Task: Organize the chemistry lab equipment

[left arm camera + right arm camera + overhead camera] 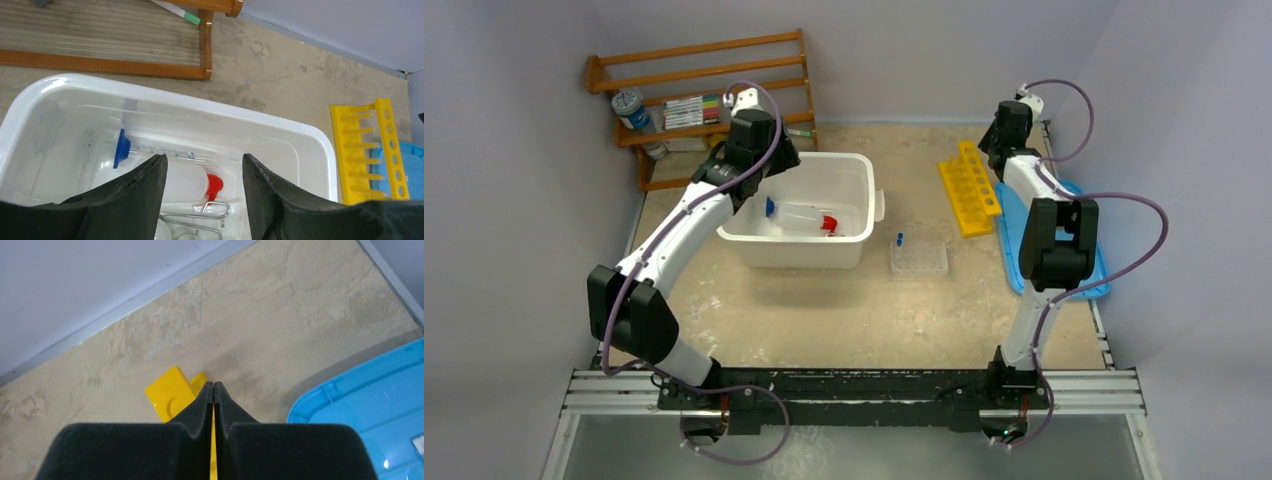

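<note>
I see the white plastic tub (839, 180) under my left gripper (203, 157), jaws parted and empty, the yellow plastic rack (167, 397) below my right gripper (213, 386), pinched closed, and in the tub the translucent squeeze bottle with red cap (802, 217), metal scissor-handled tongs (192, 216) and thin blue-ended tube (165, 150).

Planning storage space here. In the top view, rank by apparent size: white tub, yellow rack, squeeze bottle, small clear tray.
1. white tub
2. yellow rack
3. clear tray and squeeze bottle: they look about alike, and the bottle lies lower, inside the tub, so I won't rank them.
</note>
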Tool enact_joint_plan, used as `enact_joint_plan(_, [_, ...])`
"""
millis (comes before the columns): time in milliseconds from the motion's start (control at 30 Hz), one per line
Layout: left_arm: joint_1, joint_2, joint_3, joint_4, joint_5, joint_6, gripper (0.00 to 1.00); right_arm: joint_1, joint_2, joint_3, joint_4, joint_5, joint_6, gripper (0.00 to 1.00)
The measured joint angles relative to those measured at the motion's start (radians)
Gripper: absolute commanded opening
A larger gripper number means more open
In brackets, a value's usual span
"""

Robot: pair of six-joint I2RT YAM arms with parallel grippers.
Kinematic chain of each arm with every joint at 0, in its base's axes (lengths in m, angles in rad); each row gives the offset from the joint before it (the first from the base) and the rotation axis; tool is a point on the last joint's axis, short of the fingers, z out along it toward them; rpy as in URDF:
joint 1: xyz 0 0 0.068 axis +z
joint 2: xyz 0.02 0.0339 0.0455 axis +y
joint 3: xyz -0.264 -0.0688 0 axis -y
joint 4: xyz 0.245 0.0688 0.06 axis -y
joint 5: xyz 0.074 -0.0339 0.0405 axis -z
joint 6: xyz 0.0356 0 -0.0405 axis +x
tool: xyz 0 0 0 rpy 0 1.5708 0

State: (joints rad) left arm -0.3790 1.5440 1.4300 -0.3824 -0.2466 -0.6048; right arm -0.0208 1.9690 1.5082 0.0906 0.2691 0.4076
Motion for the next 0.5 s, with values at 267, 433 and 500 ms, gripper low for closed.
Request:
enact_joint_plan(267, [0.0,-0.002,-0.021,0.0,0.021,0.0,0.56,-0.021,0.158,0.101,0.018,-0.06,-0.028,0.0])
enact_joint_plan(433, [0.0,-0.002,-0.021,0.0,0.024,0.0,0.56,-0.02,0.201,0.101,0.03,-0.121,-0.051,0.0])
enact_joint_plan(500, [0.0,-0.002,-0.023,0.0,0.024,0.0,0.56,-0.019,0.2,0.095,0.052,-0.156,-0.063,0.0])
